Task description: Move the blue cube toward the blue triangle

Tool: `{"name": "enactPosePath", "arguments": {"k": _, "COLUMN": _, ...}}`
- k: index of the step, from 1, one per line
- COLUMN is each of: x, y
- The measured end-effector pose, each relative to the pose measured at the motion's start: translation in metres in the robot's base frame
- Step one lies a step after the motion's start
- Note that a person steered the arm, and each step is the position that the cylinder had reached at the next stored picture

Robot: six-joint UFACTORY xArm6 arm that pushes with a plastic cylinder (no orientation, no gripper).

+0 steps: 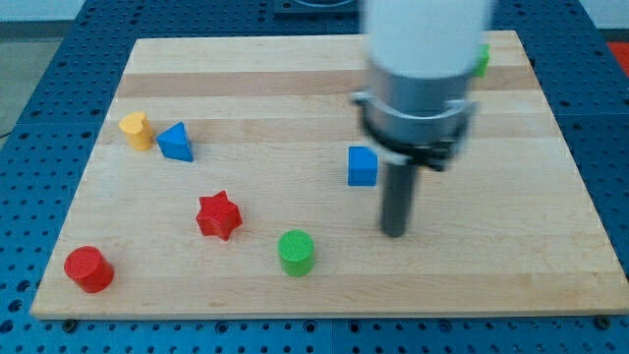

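Observation:
The blue cube sits on the wooden board right of centre. The blue triangle lies far to the view's left, touching or nearly touching a yellow block. My tip rests on the board just below and to the right of the blue cube, a short gap away, not touching it. The arm's white and grey body hides the board above the cube's right side.
A red star lies left of centre. A green cylinder stands near the bottom. A red cylinder is at the bottom left corner. A green block peeks out behind the arm at the top right.

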State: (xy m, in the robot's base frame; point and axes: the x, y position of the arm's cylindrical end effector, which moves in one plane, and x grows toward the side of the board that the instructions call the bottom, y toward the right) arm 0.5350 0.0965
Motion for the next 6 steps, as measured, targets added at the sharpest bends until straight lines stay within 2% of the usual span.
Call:
{"name": "enactPosePath", "arguments": {"k": 1, "x": -0.037, "y": 0.012}}
{"name": "enactPosePath", "arguments": {"k": 3, "x": -0.069, "y": -0.026}}
{"name": "enactPosePath", "arguments": {"k": 6, "x": -0.07, "y": -0.092}}
